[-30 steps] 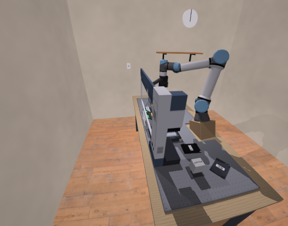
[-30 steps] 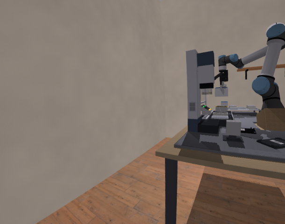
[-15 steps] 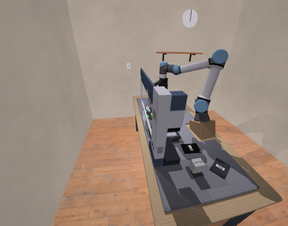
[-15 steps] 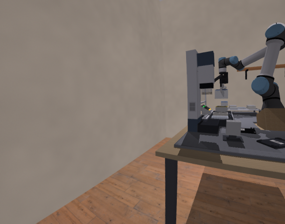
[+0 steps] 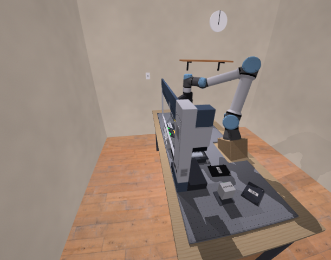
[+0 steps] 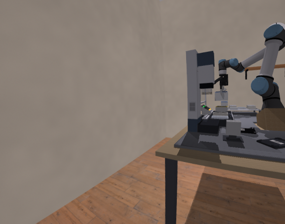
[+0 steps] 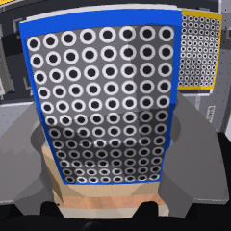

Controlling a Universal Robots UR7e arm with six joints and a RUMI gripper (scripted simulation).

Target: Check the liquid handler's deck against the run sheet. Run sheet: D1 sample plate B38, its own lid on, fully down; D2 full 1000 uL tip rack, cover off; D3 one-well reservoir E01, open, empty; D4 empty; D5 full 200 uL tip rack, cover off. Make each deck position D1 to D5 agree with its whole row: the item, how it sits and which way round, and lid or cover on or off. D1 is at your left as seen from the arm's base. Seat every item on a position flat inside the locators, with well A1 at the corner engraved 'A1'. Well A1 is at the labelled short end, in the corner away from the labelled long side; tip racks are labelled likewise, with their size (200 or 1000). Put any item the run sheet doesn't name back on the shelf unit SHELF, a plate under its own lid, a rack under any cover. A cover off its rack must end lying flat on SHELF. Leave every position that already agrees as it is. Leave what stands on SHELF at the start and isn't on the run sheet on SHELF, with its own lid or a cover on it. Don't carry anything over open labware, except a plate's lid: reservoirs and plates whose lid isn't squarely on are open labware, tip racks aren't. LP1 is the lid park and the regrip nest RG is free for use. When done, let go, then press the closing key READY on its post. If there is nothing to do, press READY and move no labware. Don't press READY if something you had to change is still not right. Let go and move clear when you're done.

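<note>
My gripper [image 6: 223, 89] [image 7: 108, 94] is shut on a blue-framed tip rack [image 6: 221, 96] [image 7: 103, 96] with wide holes and no cover. It holds the rack level in the air above the deck, beside the liquid handler's pipetting head [image 6: 206, 87]. In the wrist view the rack fills most of the frame, and my two grey fingers clamp its long sides. A yellow-framed tip rack [image 7: 197, 48] with small holes sits on the deck below, to the upper right. In the top view the gripper is hidden behind the handler's tower [image 5: 187, 131].
The handler's tower [image 6: 194, 87] stands close on one side of the held rack. Two black labelled lids [image 5: 219, 170] [image 5: 252, 193] lie on the grey table plate, and a grey labelled block [image 5: 226, 189] stands on a post. Low labware stands at the back [image 6: 243, 107].
</note>
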